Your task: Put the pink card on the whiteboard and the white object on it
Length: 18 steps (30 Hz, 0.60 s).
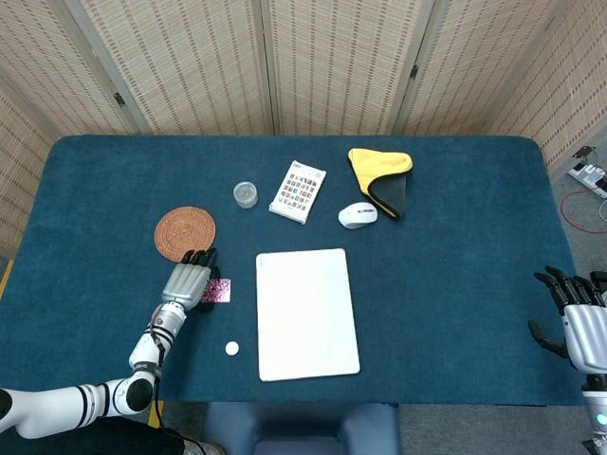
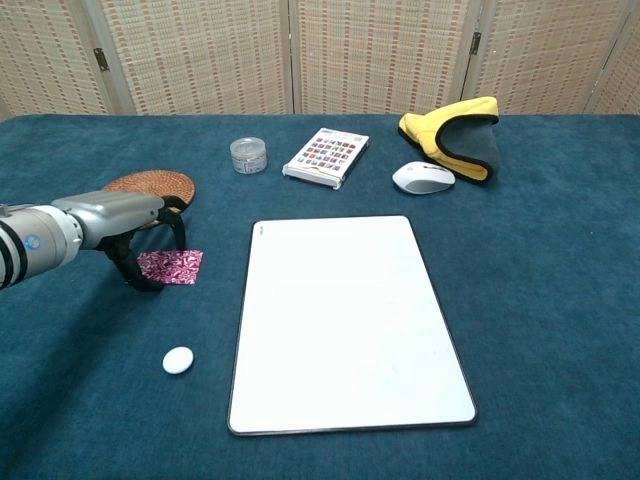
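— Where are you in the job?

— First step. Your left hand [image 2: 135,240] arches over the glossy pink patterned card [image 2: 171,266], which lies flat on the blue cloth left of the white rectangular whiteboard [image 2: 345,320]. Whether the fingers actually pinch it, I can't tell.

— And next?

— Get a fingertip under an edge; thin cards resist lifting. The small white oval object [image 2: 178,360] waits nearby. Your right hand [image 1: 574,318] hangs spread, holding nothing.
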{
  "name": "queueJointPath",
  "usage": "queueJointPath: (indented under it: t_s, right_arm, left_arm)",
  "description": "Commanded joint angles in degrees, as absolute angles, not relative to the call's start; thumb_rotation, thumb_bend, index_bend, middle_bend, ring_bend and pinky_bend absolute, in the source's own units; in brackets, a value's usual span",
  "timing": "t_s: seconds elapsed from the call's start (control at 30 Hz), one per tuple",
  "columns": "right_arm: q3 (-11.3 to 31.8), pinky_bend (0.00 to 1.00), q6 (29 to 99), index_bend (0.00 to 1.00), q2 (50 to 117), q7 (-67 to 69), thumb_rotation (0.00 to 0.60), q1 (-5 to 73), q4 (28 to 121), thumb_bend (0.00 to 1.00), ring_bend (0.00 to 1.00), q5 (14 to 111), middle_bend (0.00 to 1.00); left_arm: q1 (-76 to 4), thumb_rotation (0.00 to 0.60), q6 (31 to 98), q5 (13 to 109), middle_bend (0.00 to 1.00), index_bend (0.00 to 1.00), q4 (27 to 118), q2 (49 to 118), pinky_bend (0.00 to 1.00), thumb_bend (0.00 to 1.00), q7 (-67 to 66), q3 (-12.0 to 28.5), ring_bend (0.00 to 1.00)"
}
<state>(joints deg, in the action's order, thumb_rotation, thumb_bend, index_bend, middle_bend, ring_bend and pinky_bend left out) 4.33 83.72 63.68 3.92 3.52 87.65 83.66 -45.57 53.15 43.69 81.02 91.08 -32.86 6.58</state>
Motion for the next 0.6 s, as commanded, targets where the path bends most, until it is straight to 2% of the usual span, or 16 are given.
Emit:
queueJointPath:
  t_s: [0.03, 0.6]
  right_arm:
    - [4.3, 0.12, 83.7, 0.17, 63.7, 3.8, 0.6, 3.5, 87.7, 0.32, 0.18, 83.7, 0.15]
    - [4.4, 0.12, 84.4, 0.17, 63.0, 2.4, 0.6, 3.0, 89.1, 0.33, 0.18, 83.3, 0.15]
  left_arm:
    - [-45.4, 0.6, 53.6, 44.9, 0.03, 0.43, 81.2, 91.0, 0.0, 0.3, -32.2, 6.5, 0.0]
    - [-50.4, 0.6, 52.3, 52.7, 0.03, 0.43, 86.7, 91.0, 0.0, 0.3, -33.1, 8.8, 0.0]
